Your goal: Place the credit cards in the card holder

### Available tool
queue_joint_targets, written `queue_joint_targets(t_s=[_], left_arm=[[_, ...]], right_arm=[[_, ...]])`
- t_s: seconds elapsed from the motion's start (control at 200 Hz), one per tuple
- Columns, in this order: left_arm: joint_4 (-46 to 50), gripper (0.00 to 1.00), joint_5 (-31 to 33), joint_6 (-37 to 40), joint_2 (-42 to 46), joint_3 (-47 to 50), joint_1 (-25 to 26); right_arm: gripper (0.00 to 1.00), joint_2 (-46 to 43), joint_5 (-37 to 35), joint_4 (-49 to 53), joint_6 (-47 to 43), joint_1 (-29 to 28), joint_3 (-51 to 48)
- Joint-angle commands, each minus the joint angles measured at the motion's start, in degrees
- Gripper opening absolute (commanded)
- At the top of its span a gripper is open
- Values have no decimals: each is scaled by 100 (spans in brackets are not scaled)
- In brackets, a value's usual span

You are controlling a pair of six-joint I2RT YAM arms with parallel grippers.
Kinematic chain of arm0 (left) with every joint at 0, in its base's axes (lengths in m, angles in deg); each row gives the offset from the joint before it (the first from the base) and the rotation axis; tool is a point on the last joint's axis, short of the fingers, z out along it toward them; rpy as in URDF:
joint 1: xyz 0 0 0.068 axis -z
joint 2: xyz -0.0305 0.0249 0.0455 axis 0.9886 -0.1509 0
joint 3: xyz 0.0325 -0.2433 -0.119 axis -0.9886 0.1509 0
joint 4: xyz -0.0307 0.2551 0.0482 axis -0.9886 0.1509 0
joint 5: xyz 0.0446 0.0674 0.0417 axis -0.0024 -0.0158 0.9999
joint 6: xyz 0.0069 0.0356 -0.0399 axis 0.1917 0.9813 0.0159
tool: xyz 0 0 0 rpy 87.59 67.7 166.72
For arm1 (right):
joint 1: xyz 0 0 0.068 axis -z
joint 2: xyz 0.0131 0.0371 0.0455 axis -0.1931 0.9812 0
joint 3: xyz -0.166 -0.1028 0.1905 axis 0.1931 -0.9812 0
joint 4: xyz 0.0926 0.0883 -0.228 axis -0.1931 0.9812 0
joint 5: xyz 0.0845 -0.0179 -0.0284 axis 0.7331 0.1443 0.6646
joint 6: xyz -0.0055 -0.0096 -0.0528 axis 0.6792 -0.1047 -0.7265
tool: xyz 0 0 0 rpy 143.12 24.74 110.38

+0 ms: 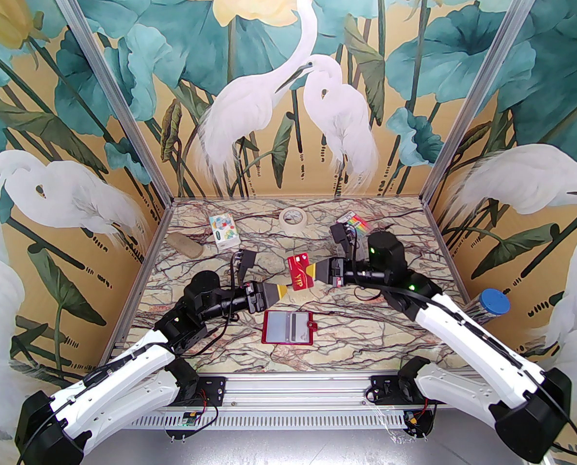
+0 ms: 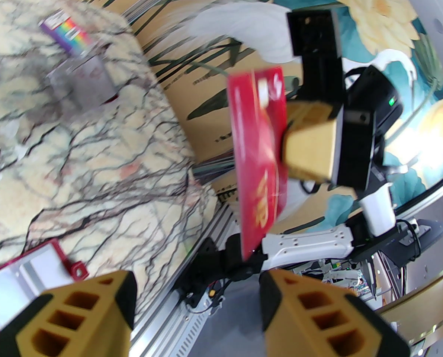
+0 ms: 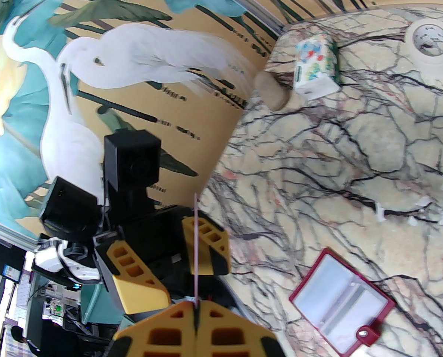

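Along the left edge of the desk (image 1: 366, 337) lie a beige lump (image 1: 186, 246) and a colourful little box (image 1: 224, 230), both near the back. The marble in front of them is bare up to the left arm.

The left pincer (image 1: 284, 290) hangs above the middle of the desk with its jaws standing well apart, gripping nothing. Its tips reach the near edge of the red VIP card (image 1: 300, 273). From the right wrist, the card shows edge-on against one left finger, and we cannot tell whether they touch.

The card is raised off the desk, standing on edge between the two pincers.

Just nearer to us the card holder (image 1: 264, 328) lies open and flat, with its snap tab pointing right. Pale cards (image 1: 281, 326) sit in its pockets, one of them with a dark stripe. Bare marble lies all around it, out to the front rail.

The right pincer (image 1: 309, 274) is closed tight on the card's far edge and carries it.

Behind it, a tape roll (image 1: 293, 218) and a rainbow packet (image 1: 353, 221) lie by the back wall. A blue-lidded jar (image 1: 494, 303) stands at the right edge, well apart from the holder.
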Motion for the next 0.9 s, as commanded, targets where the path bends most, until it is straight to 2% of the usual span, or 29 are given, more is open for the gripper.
queue_joint_targets(t_s=[0.0, 0.275, 0.455, 0.655, 0.805, 0.84, 0.895], left_arm=[[-595, 58, -216, -147, 80, -185, -40], [-1511, 49, -531, -607, -129, -110, -40], [-1731, 43, -665, -755, -327, -60, -41], [-1764, 23, -639, -801, -329, -66, -42], [-1682, 0, -648, -834, -299, -79, -40], [-1645, 0, -661, -825, -284, -79, -40], [-1600, 0, -690, -834, -255, -70, -43]], right_arm=[[0, -136, 78, -686, 514, -58, -239], [0, -28, 164, -1283, 865, -184, -422], [0, 9, 179, -1418, 927, -236, -466], [0, 15, 239, -1447, 951, -271, -501], [0, 5, 422, -1320, 822, -289, -489], [0, -11, 455, -1189, 715, -289, -458], [7, -45, 535, -992, 552, -290, -400]])
